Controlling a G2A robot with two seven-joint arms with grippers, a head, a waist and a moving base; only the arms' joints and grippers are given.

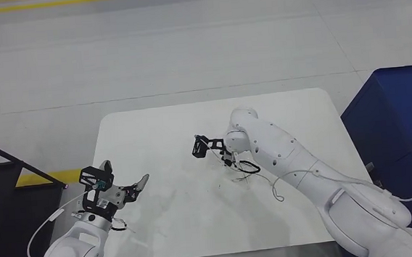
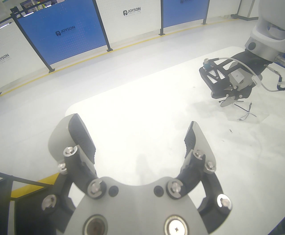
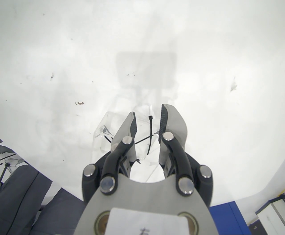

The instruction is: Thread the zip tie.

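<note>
**Two arms at a white worktop, zip tie between open fingers**

A pale grey floor [image 1: 185,50] crossed by a yellow line [image 2: 133,43] spreads out behind the scene, with blue barrier panels [image 2: 64,33] standing along its far side. In front sits a white worktop [image 1: 199,224] with rounded corners, its surface marked by a few small dark specks.

The right arm [image 1: 304,168] stretches from the near right corner to about the middle of the worktop. The left arm [image 1: 74,252] sits at the near left corner, well apart from it.

The left end effector [image 2: 133,124] hangs released above bare worktop, its two ribbed pads [image 2: 81,135] spread wide and nothing between them.

The right end effector [image 3: 148,111] is low over the worktop, also released, its fingers parted with a narrow gap.

A clear plastic fixture [image 3: 101,131] rests on the worktop directly beneath the right end effector, partly hidden by its fingers.

The black zip tie [image 3: 150,131] is at that fixture near the centre of the worktop, lying in the gap between the right end effector's fingers with its small square head toward the fingertips. Neither pad appears to touch it. A second thin black strand [image 3: 142,140] crosses it at an angle; whether it belongs to the same tie cannot be told.
</note>
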